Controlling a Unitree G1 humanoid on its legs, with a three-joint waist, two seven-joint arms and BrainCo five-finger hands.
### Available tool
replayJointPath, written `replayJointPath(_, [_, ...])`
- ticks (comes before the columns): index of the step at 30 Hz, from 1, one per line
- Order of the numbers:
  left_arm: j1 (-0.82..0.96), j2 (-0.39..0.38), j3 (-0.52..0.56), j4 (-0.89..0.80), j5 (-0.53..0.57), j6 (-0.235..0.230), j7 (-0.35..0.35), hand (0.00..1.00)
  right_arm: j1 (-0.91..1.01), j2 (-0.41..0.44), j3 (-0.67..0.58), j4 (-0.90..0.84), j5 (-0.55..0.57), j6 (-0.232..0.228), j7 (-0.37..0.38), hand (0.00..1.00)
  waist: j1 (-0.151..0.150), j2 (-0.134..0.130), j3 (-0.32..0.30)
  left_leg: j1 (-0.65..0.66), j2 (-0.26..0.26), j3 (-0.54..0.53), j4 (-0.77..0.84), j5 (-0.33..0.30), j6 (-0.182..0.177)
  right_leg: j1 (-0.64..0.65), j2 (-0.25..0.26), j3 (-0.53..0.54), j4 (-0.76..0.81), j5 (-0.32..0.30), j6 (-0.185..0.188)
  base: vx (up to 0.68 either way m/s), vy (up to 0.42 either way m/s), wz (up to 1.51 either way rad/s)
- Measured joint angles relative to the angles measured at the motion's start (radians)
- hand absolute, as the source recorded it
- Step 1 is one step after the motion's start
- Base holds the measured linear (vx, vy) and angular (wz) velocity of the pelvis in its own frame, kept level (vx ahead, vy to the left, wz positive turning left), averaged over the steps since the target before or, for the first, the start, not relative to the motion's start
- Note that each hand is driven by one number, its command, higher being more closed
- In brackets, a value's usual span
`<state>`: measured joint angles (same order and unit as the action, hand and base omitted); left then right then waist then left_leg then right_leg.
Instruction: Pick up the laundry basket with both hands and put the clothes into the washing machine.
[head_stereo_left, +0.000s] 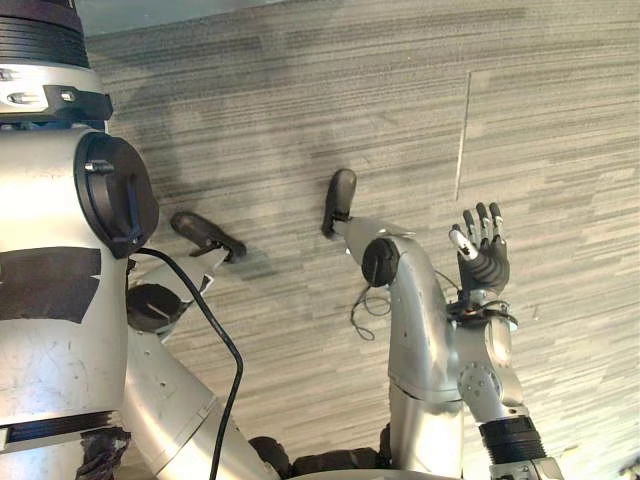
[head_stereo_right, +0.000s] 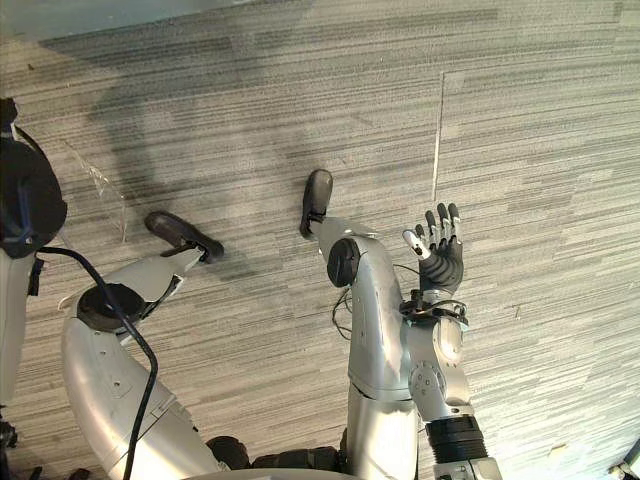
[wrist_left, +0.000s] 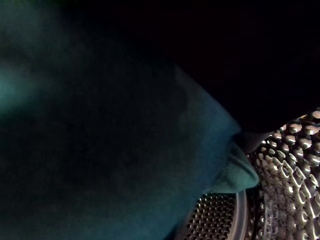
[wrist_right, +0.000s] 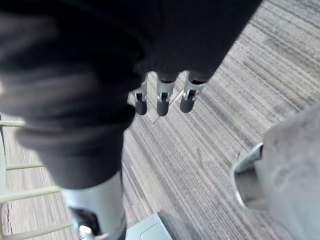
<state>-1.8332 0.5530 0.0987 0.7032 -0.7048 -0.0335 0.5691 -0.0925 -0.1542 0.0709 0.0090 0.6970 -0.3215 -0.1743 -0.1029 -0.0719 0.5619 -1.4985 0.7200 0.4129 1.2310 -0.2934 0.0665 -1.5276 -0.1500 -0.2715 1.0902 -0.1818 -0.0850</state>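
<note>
A dark teal cloth (wrist_left: 125, 150) hangs very close in the left wrist view, inside the washing machine's perforated steel drum (wrist_left: 290, 170). One corner of the cloth droops against the drum's holes. My left hand is hidden behind this cloth. My right hand (head_stereo_left: 485, 262) is raised over the grey floor at the right in the eye views, palm showing and fingers straight, holding nothing. Its dark-tipped fingers (wrist_right: 161, 102) point out over the striped carpet in the right wrist view.
Grey striped carpet (head_stereo_left: 330, 110) covers the floor, with a thin seam (head_stereo_left: 463, 135) running through it. A few pale thin bars (wrist_right: 12, 192) show by the carpet in the right wrist view; I cannot tell what they belong to.
</note>
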Motion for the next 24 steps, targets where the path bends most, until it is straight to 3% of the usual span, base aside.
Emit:
replayJointPath(4, [0.001,-0.003,-0.022,0.0,0.132,0.012,0.066,1.0,0.002,-0.009,0.0,-0.003,-0.002,-0.008,0.004,0.0,0.003,0.0,0.0,-0.003,-0.005,-0.008,0.016,-0.003,0.011,0.0,-0.012,-0.001,0.033,-0.023,-0.009,-0.01,-0.02,0.09])
replayJointPath(7, [0.002,-0.036,-0.04,0.0,0.247,0.027,0.065,1.0,0.002,-0.011,0.0,-0.001,-0.002,-0.026,0.005,0.0,0.003,0.0,0.0,-0.005,-0.012,-0.016,0.024,-0.006,0.012,-0.001,-0.026,-0.003,0.054,-0.046,-0.007,-0.04,-0.035,0.15])
replayJointPath(13, [0.006,-0.093,-0.169,0.0,0.337,0.026,0.023,1.0,0.003,-0.018,0.0,0.002,0.004,-0.045,0.026,0.0,0.002,0.002,0.001,-0.013,-0.03,-0.012,-0.01,-0.006,-0.001,-0.004,-0.04,-0.011,0.033,-0.057,0.004,-0.06,-0.033,0.12])
replayJointPath(14, [0.006,-0.1,-0.18,0.0,0.345,0.026,0.019,0.0,0.003,-0.018,0.0,0.001,0.004,-0.046,0.027,0.0,0.002,0.002,0.001,-0.014,-0.032,-0.01,-0.012,-0.006,-0.001,-0.005,-0.04,-0.011,0.03,-0.057,0.005,-0.05,-0.013,0.05])
replayJointPath(21, [-0.066,-0.111,-0.26,0.0,0.389,0.031,0.038,0.0,0.003,-0.025,0.0,-0.019,0.019,-0.065,0.049,0.0,0.003,0.006,0.001,-0.028,-0.039,0.018,-0.037,-0.001,0.008,-0.03,-0.034,-0.009,-0.009,-0.043,-0.003,-0.02,0.008,-0.04])
replayJointPath(24, [-0.074,-0.056,-0.307,-0.006,0.514,0.044,0.06,0.0,0.024,-0.042,-0.004,-0.019,0.027,-0.067,0.069,0.0,0.007,0.018,-0.001,-0.021,-0.041,0.024,-0.045,-0.001,0.008,-0.027,-0.033,-0.009,-0.011,-0.043,-0.003,0.0,0.0,0.0])
